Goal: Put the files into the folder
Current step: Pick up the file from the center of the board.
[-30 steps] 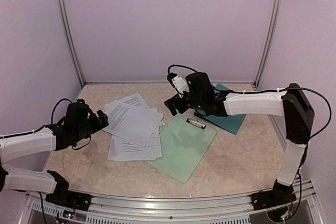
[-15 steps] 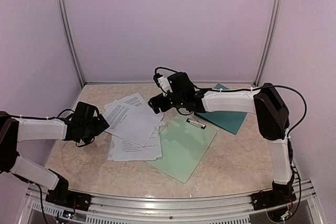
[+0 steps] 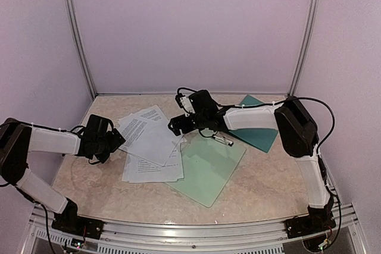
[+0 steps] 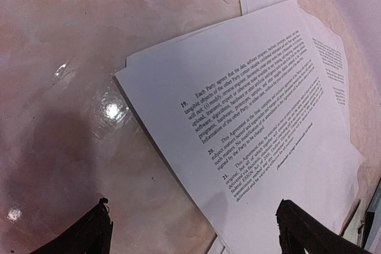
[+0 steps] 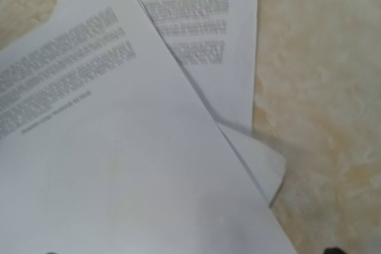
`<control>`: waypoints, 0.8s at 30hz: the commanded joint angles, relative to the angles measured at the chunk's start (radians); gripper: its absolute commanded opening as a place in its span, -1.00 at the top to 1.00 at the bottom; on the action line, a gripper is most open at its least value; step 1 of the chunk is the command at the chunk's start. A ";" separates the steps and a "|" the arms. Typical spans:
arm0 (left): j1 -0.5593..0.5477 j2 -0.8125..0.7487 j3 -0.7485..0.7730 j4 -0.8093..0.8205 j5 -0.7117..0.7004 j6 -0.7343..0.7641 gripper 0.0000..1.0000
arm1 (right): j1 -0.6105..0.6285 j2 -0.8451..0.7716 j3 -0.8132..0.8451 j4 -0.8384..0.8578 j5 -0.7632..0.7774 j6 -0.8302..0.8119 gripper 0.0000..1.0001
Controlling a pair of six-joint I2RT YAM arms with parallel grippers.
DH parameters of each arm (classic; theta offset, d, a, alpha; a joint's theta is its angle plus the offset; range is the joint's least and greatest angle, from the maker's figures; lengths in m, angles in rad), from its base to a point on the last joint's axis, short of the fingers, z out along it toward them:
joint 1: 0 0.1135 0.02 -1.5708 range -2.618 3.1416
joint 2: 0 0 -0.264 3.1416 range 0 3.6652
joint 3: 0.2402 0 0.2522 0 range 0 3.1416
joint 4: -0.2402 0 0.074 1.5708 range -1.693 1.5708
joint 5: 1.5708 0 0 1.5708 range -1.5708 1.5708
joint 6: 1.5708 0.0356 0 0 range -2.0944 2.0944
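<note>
The files [image 3: 152, 141] lie as a loose fan of white printed sheets on the table's left middle. They also show in the left wrist view [image 4: 256, 117] and the right wrist view [image 5: 119, 165]. The dark teal folder [image 3: 260, 133] lies flat at the back right, partly under the right arm. My left gripper [image 3: 116, 141] is open and empty, low at the sheets' left edge, its fingers [image 4: 89, 236] straddling the top sheet's corner. My right gripper [image 3: 177, 124] hovers over the sheets' far right corner; only its tips show, wide apart, holding nothing.
A pale mint-green clipboard [image 3: 208, 168] with a silver clip [image 3: 221, 140] lies right of the sheets, touching their edge. Enclosure walls and metal posts ring the marbled table [image 3: 268, 176].
My right gripper has swung left from above the clipboard's clip to the sheets' far right corner. My left gripper has edged right and lower, up to the sheets' left edge.
</note>
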State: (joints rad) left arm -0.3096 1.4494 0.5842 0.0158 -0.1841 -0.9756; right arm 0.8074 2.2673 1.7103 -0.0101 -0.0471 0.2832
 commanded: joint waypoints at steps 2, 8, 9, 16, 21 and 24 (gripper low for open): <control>0.008 0.034 0.011 0.062 0.040 -0.025 -0.84 | -0.040 0.050 0.022 0.006 -0.091 0.060 -0.88; 0.008 0.062 0.013 0.086 0.045 -0.030 -0.79 | -0.069 0.090 0.018 0.036 -0.154 0.105 -0.79; 0.007 0.065 0.012 0.087 0.045 -0.032 -0.79 | -0.073 0.096 0.018 0.042 -0.166 0.113 -0.77; 0.004 0.071 0.012 0.089 0.037 -0.023 -0.77 | -0.093 0.147 0.046 0.055 -0.216 0.148 -0.67; -0.010 0.061 0.010 0.077 0.004 -0.013 -0.76 | -0.106 0.173 0.035 0.096 -0.269 0.188 -0.55; -0.015 0.056 0.007 0.075 -0.011 -0.011 -0.77 | -0.108 0.186 0.033 0.117 -0.300 0.208 -0.43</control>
State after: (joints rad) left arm -0.3145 1.5078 0.5842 0.0975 -0.1646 -0.9977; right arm 0.7097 2.4092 1.7290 0.0711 -0.2825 0.4461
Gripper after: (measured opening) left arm 0.884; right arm 0.746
